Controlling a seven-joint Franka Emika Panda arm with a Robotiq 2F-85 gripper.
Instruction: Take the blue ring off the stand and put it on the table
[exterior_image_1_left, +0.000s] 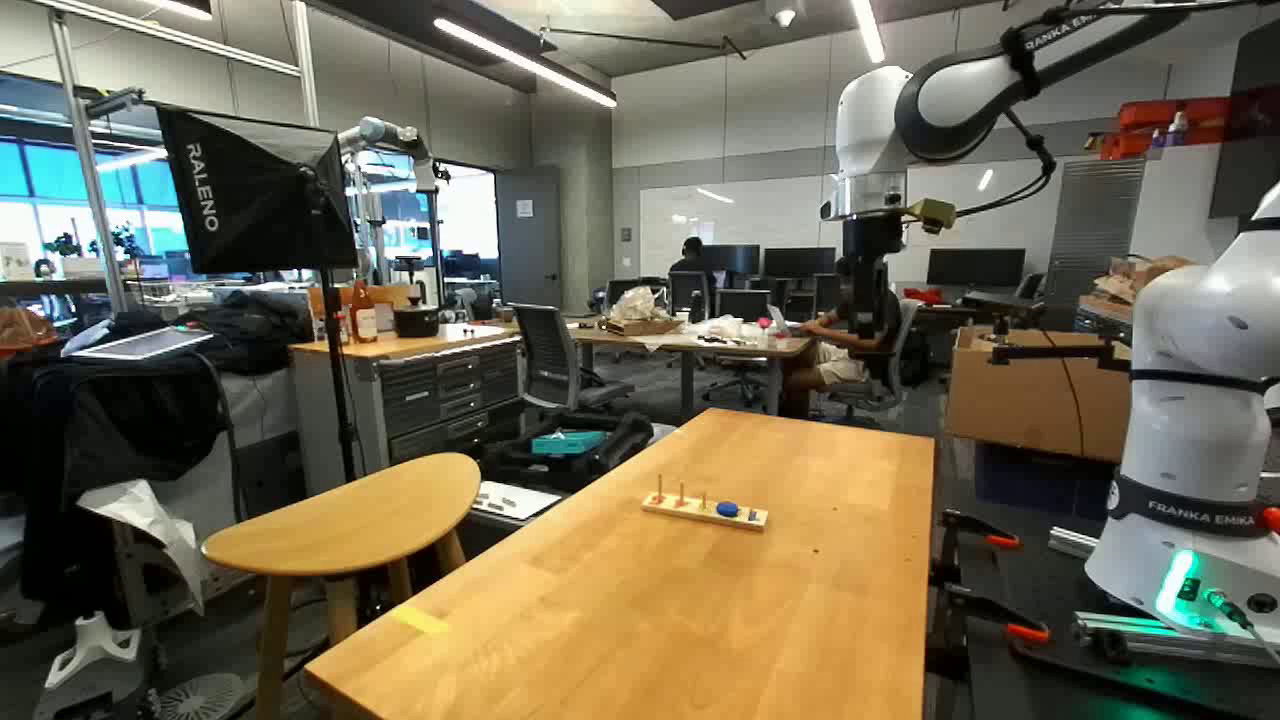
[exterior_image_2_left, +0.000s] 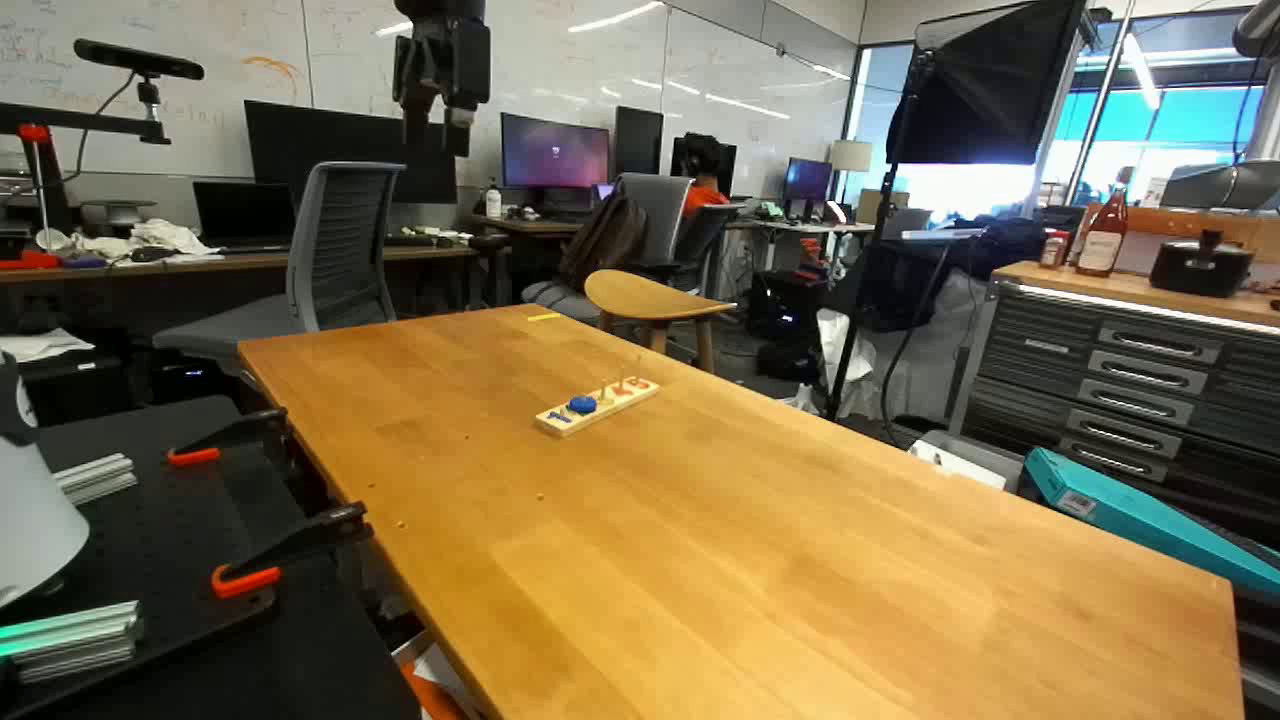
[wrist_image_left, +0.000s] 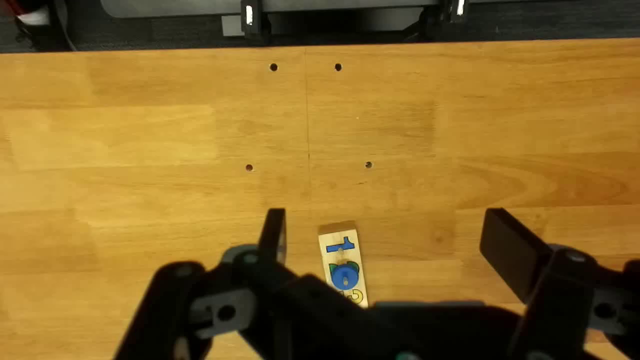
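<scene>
- Blue ring (wrist_image_left: 345, 276) sits around the second peg (wrist_image_left: 345, 281) of the wooden stand (wrist_image_left: 330, 258), counting from the end marked 1; not yet taken off.
- Fingers (wrist_image_left: 515, 252) spread wide, nothing between them. Both exterior views show them well above the counter (exterior_image_1_left: 790, 610).
- Risk, alignment: in the wrist view the ring appears nearer one finger than the other. Uncorrected, closing could shove the stand sideways before any grip forms.
- Risk, height: ring appears seated low. Stopping high may pinch bare peg; going too deep may press on the stand.
- Risk, lift: a slanted pull would likely bind the ring on its peg and tip or carry the stand; no fastening visible.
- Risk, release: letting go too high could set the ring rolling.
</scene>
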